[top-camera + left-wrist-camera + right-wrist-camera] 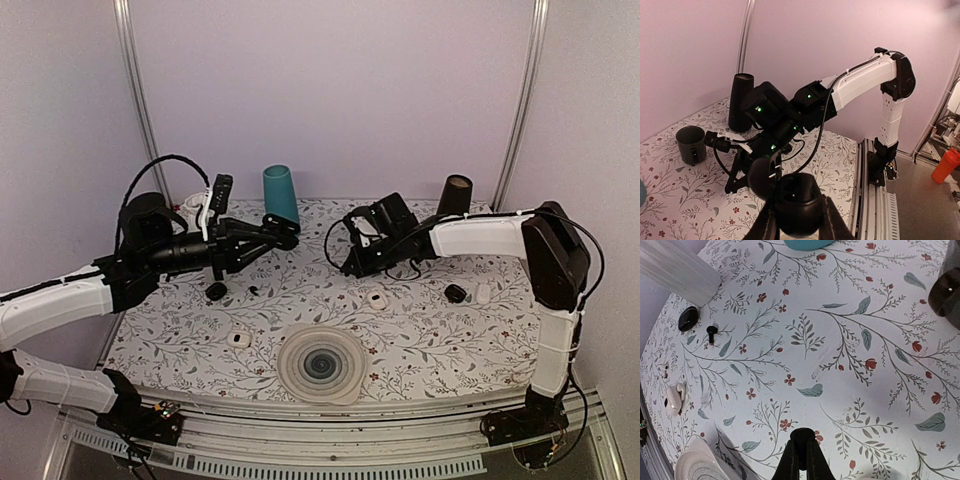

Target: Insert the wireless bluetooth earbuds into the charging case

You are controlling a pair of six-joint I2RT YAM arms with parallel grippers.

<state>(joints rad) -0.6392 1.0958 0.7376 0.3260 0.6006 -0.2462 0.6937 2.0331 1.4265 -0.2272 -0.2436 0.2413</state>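
Observation:
My left gripper point(288, 238) point(799, 212) is shut on the black charging case point(797, 200), held above the table with its lid point(761, 177) swung open to the left. Right of it and apart from it, my right gripper point(350, 262) point(803, 441) is shut on a tiny black earbud point(803, 435) above the floral cloth. Another small black earbud point(711, 332) point(253, 290) lies on the cloth beside a black pebble-like case point(688, 318) point(216, 291).
White earbud cases point(238, 338) point(377, 298) and a ribbed round plate point(321, 365) lie toward the near edge. A teal cup point(281, 192) and a tall dark cylinder point(455, 195) stand at the back. A dark mug point(691, 144) stands near the cylinder. Small black and white items point(456, 293) lie right.

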